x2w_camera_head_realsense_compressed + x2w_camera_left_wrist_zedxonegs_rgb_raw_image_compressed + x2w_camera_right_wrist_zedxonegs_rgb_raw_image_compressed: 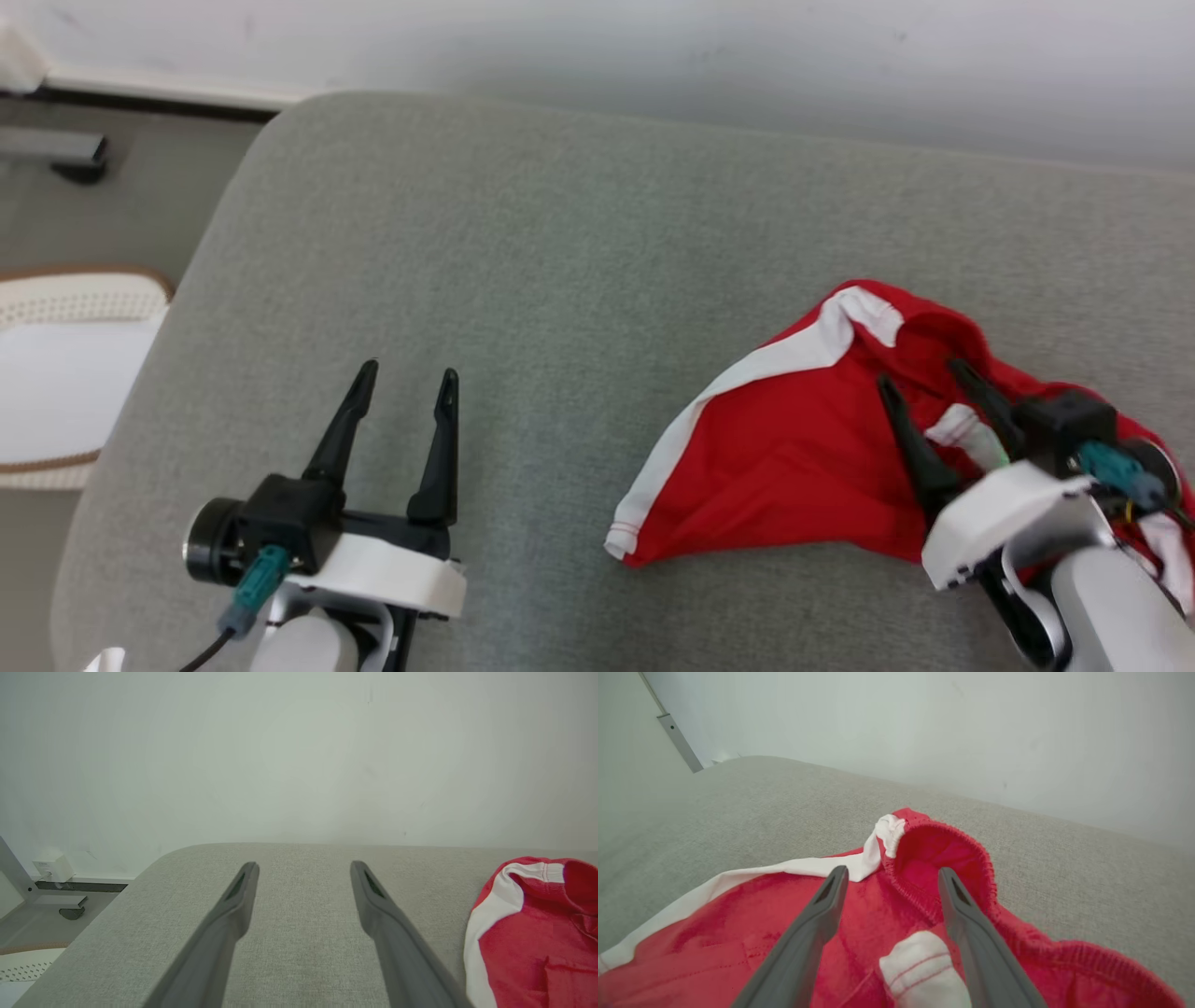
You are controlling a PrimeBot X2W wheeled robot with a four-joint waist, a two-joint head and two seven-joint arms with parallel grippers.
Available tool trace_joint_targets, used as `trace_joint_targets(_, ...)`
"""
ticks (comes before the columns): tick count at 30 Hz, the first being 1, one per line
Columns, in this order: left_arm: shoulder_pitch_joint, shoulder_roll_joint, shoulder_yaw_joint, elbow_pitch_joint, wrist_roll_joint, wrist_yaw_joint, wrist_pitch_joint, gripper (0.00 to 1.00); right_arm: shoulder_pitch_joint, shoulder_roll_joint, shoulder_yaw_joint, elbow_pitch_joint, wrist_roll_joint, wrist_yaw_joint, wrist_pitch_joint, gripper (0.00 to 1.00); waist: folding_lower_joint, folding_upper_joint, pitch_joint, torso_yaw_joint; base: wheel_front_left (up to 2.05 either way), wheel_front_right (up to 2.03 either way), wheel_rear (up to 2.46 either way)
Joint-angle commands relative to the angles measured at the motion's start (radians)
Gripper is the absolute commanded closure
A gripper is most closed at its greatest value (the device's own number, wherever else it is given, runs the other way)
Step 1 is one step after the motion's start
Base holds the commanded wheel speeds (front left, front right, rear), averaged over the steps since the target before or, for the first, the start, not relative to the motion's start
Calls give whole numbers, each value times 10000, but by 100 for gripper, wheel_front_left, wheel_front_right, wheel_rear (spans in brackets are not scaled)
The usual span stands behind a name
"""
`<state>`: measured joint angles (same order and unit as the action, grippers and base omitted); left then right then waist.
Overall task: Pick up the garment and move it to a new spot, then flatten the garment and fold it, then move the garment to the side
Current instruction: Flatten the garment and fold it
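Grey fabric counter (523, 233) against a plain white wall (653, 56); floor (140, 215) and a pale basket (75, 299) at left. Red garment (794, 448) lies crumpled on the counter's right side: not lifted, flattened or folded, so every step looks open. Right gripper (920, 373) hovers over it, jaws wide, empty. Left gripper (411, 371) over bare counter, jaws wide.

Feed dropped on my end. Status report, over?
Left gripper open over grey cushion. Right gripper open over the red garment, near its waistband, nothing gripped. Garment crumpled, not yet flattened. Nothing in the way.
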<state>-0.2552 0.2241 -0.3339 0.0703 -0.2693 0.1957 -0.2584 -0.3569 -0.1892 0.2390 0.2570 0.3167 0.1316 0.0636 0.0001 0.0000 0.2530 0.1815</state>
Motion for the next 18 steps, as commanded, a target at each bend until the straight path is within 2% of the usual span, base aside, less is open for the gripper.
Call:
trace_joint_targets(1, -113, -31, 29, 39, 74, -5, -66, 0, -232, -45, 71, 142, 113, -21, -18, 0, -1, 0, 315, 296, 0, 0, 0)
trace_joint_targets(8, -283, -273, 167, 96, 244, -157, -70, 0, -1761, -37, 677, 2023, 547, -21, -31, 0, -1, 0, 504, 377, 0, 0, 0)
trace_joint_targets(9, -298, -302, 181, 98, 280, -172, -71, 0, -1910, -59, 693, 2182, 588, -21, -110, 100, -1, 0, 512, 372, 0, 0, 0)
trace_joint_targets(13, -309, -383, 277, 95, 424, -263, -71, 0, -2084, -98, 819, 2463, 896, -21, -371, 100, -1, 0, 502, 255, 0, 0, 0)
trace_joint_targets(18, -116, -395, 502, 73, 542, -313, -62, 0, -1448, -250, 797, 1806, 1276, -21, -711, 100, -1, 0, 393, -173, 0, 0, 0)
